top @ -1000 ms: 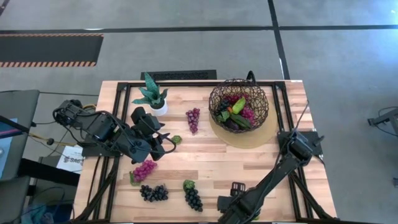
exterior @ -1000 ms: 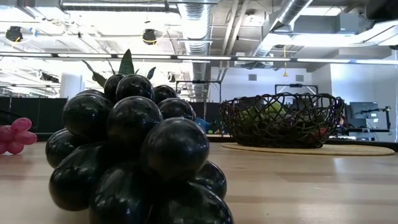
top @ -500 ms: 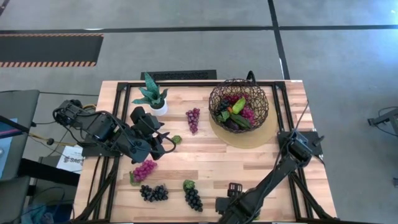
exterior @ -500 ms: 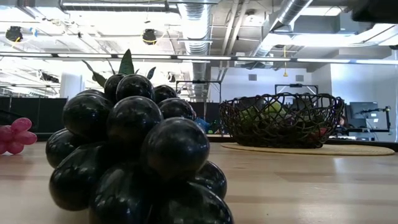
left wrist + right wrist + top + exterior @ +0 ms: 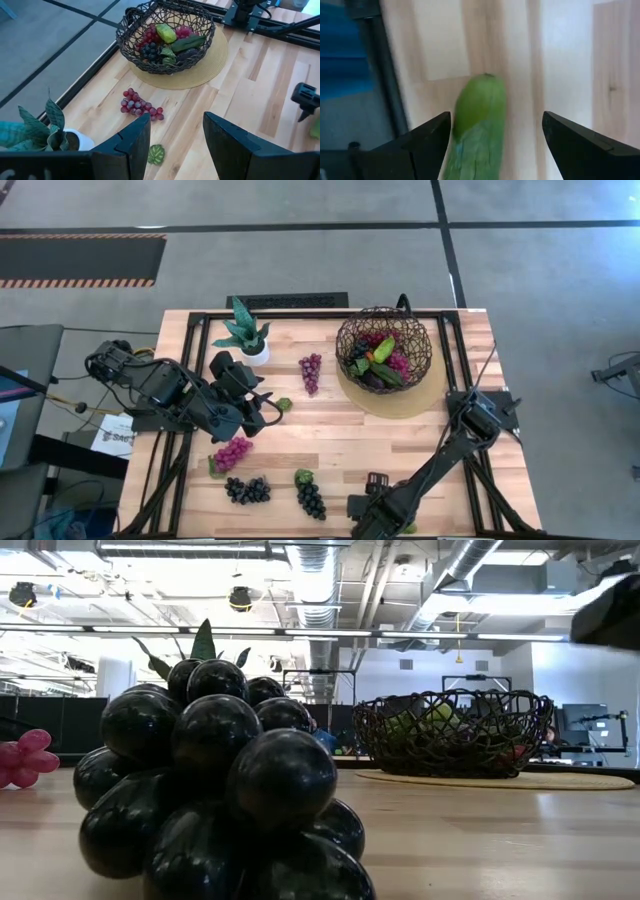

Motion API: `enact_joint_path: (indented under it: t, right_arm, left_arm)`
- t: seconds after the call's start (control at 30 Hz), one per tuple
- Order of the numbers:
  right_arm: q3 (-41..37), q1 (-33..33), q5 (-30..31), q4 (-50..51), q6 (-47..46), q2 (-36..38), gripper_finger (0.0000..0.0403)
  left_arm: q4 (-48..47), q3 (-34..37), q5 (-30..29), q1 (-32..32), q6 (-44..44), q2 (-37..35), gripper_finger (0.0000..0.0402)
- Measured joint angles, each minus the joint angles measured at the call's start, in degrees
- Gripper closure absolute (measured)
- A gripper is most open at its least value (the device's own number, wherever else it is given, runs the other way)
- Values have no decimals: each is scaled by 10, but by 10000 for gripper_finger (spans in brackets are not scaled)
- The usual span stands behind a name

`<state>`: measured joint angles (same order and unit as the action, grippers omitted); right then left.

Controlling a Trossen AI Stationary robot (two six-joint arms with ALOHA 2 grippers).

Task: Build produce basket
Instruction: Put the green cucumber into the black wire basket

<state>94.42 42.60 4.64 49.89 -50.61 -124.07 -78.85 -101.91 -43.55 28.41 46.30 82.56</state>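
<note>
Over the last second the right arm has swung a little along the near edge of the table, its wrist lowering toward the table top, while the left arm and all the loose fruit have stayed where they were.

The right gripper [image 5: 492,145] now hangs low over the table with its fingers [image 5: 427,142] spread wide and nothing between them but a green cucumber [image 5: 477,127]. The cucumber lies on the wood just ahead of the fingertips, its rounded end pointing away from the wrist and its long axis running straight out between the two fingers, so the jaws straddle its width rather than its length. From this pose a short drop and advance should put a pad on each flank; the piece sits slightly toward one finger, so a small sideways correction looks worth making first.

The left gripper [image 5: 175,145] waits with fingers apart above the table's left half, with a magenta grape bunch [image 5: 140,104] and a loose green leaf [image 5: 156,154] ahead of its fingertips.

The wire basket [image 5: 384,348], already holding several pieces, stands on its woven tan mat [image 5: 410,402] well beyond the right fingers, across the table.
</note>
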Motion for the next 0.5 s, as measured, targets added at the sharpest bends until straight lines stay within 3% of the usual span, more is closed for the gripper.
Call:
enact_joint_path:
  t: [0.3,0.5]
  right_arm:
    - [-37,-21,-1,-33,-35,2,88]
    - [-37,-46,-25,-23,-53,2,174]
  left_arm:
    - [-1,0,-3,0,0,0,231]
    - [-1,0,-3,0,4,0,231]
